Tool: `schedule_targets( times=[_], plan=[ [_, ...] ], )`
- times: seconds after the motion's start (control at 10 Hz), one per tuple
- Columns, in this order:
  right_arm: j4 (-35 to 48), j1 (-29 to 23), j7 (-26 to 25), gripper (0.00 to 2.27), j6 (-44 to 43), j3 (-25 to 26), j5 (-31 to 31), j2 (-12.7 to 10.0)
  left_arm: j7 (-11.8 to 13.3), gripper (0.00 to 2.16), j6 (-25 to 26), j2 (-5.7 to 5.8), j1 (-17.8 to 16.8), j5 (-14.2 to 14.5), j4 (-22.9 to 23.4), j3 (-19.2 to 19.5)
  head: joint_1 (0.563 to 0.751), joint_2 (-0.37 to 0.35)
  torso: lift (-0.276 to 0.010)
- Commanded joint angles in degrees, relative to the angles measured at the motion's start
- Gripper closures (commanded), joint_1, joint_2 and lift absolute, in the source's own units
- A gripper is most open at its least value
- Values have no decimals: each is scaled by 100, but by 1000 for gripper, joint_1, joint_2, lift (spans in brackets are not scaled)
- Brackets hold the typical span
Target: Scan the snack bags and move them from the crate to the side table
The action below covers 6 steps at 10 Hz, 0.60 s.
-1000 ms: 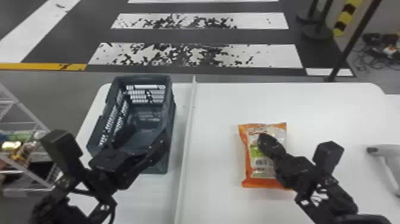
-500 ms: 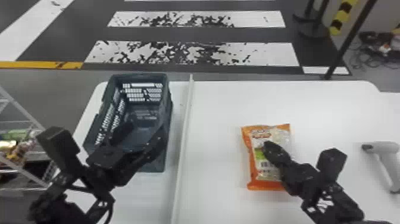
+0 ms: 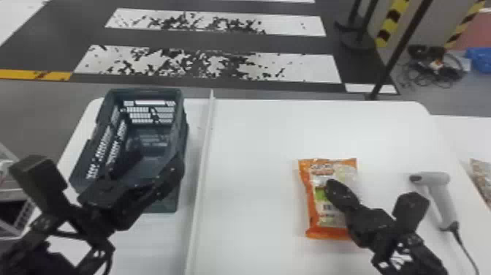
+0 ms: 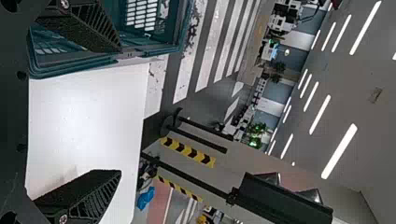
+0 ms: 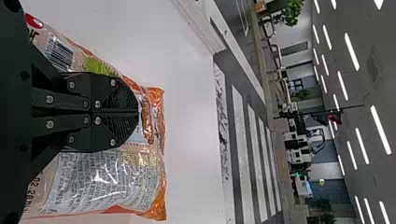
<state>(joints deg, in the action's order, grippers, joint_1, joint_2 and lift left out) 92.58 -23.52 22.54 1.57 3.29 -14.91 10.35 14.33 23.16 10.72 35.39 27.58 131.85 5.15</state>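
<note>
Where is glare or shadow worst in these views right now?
Right wrist view: small white glints on the snack bag; left wrist view: glaring ceiling lights, plus a soft shadow on the white table; head view: a dark, shadowy interior in the crate.

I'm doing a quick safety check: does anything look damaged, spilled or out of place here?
Nothing looks spilled, and the orange snack bag shows no tear. Beyond the table, white floor stripes look odd: dark patches break their paint. Cables lie tangled on the floor.
</note>
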Motion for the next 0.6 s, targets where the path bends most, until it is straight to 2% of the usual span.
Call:
schedule_targets(
  times=[0.0, 0.2, 0.5],
  plan=[
    [6, -179, 110, 2246, -178, 198, -109, 90, -9, 66, 0, -9, -59, 2, -37, -23, 695, -71, -87],
    [6, -399, 224, 2246, -442, 269, -223, 274, -9, 66, 0, -9, -103, 2, -72, -32, 695, -103, -87],
    [85, -504, 330, 2243, -741, 277, -346, 301, -18, 66, 0, -26, -146, -16, -107, -85, 695, -131, -87]
  ],
)
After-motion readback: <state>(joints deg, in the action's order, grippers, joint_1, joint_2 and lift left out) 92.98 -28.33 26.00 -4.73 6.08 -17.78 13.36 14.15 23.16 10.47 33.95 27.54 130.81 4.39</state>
